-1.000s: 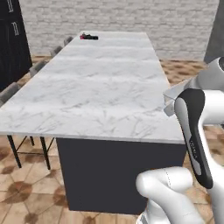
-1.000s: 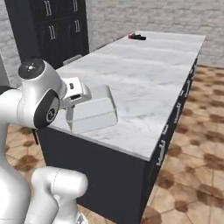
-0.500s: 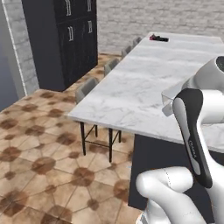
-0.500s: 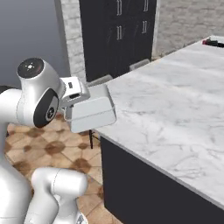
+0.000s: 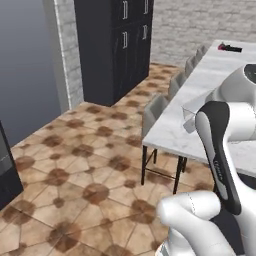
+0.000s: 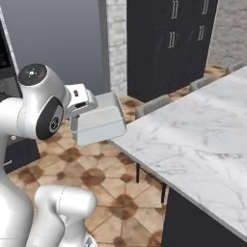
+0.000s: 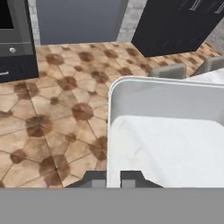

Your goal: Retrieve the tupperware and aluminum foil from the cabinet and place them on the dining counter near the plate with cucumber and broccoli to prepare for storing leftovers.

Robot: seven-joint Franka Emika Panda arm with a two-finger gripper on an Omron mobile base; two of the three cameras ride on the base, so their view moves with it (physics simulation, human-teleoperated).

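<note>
Fingers clamp open tupperware; it's empty.

Grey stools line the dining counter; a small dark item lies at its far end.

Dining counter bears a small dark item far off.

Brown patterned floor tiles cover the floor, dark rosettes set among paler tan pieces. At the far side stand tall black cupboards with paired thin silver handles, and left of them runs a strip of pale brick wall beside a plain grey-blue wall. Grey upholstered stools on thin dark legs stand in a row over the tiles. A dark appliance with a drawer stands at the near left.
</note>
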